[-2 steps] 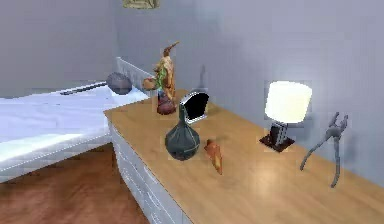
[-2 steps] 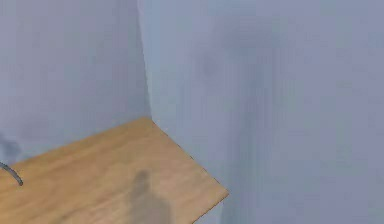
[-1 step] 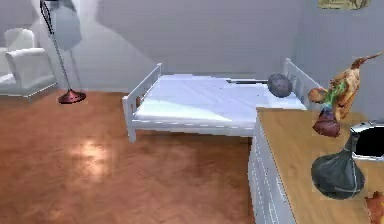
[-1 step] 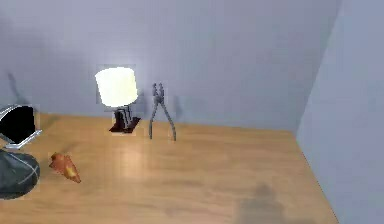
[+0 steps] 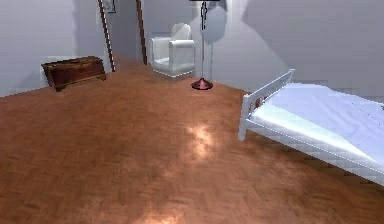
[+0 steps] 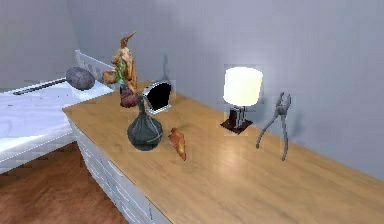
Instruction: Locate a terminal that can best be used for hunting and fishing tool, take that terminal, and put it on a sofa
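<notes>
The robot's body stands just beside a dresser, with its arm side turned toward the dresser's top. It stands at a slant to the dresser rather than square to it: the dresser's front edge runs close under the body toward the robot's back and draws away from it toward the robot's front. The robot's front points away from the dresser.
</notes>
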